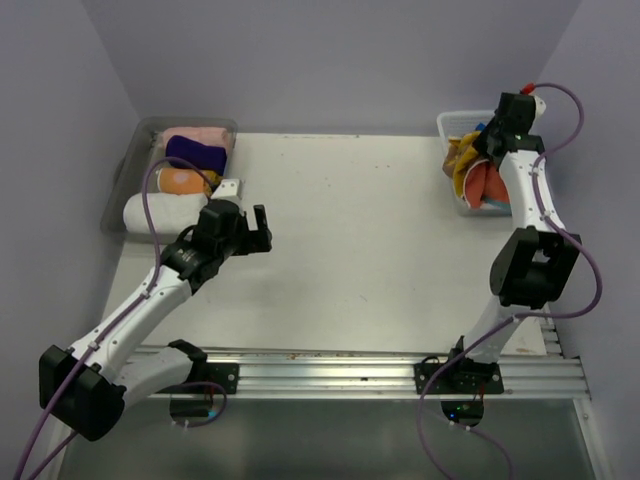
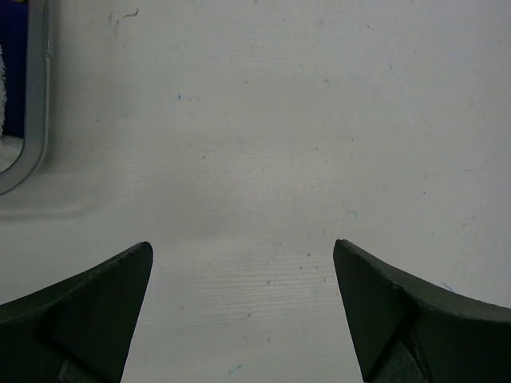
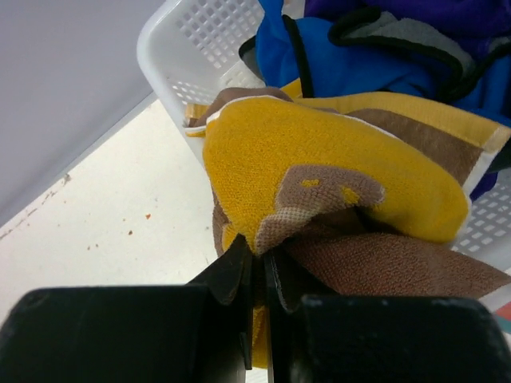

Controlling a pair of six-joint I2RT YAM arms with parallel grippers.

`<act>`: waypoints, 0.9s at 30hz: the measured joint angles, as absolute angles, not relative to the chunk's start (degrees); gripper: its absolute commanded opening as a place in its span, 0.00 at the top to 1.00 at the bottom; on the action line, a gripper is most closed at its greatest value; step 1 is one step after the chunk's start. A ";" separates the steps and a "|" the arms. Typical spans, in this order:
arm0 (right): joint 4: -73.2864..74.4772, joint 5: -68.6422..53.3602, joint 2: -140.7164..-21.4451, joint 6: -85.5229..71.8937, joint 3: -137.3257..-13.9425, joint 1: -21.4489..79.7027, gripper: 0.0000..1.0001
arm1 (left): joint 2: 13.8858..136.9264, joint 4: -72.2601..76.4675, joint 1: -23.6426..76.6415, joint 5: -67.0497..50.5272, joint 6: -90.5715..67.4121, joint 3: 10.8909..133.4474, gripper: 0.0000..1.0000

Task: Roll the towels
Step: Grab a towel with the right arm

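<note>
At the far right corner of the white table [image 1: 360, 220], the right gripper [image 3: 257, 262] reaches into the white slotted plastic basket [image 3: 200, 32]. Its jaws are pressed almost together on a fold of the mustard-yellow terry towel with brown lettering [image 3: 319, 152]. Pinching a thin edge rather than the bulk looks meant to draw that one cloth out without dragging its neighbours. A crumpled blue towel [image 3: 359, 64] and a purple towel [image 3: 447, 16] lie heaped behind it in the same basket. Brown cloth bunches beneath the yellow, though I cannot tell whether that is a separate towel. Across the table, the left gripper [image 1: 258, 228] hovers over bare tabletop with its jaws spread wide and nothing between them, probably placed where a towel can be laid flat and rolled. Near it, at the far left, the clear grey plastic tray [image 1: 120, 190] holds a pink roll [image 1: 200, 136], a dark purple roll [image 1: 195, 153], an orange roll [image 1: 183, 181] and a bigger white roll [image 1: 160, 212] side by side. The tray seems to be for finished work and the basket for what remains, so the task looks about halfway at most.
</note>
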State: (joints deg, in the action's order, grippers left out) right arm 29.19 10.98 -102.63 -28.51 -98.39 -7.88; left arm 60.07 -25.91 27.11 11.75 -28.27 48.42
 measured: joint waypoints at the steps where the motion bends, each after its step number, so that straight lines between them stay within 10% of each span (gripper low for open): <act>1: 29.67 11.03 -104.20 -28.34 -100.01 -7.90 0.95 | 59.99 -26.00 27.11 11.75 -28.27 48.42 0.00; 12: 33.32 10.70 -112.27 -27.18 -116.62 -7.94 1.00 | 59.02 -26.98 27.11 12.19 -28.27 48.75 0.00; 18: 28.69 11.44 -106.69 -26.20 -107.35 -8.16 0.39 | 59.00 -27.29 27.11 12.32 -28.27 48.86 0.00; 27: 28.29 10.55 -106.94 -25.56 -100.09 -12.86 0.42 | 58.96 -27.44 27.11 12.21 -28.25 48.86 0.00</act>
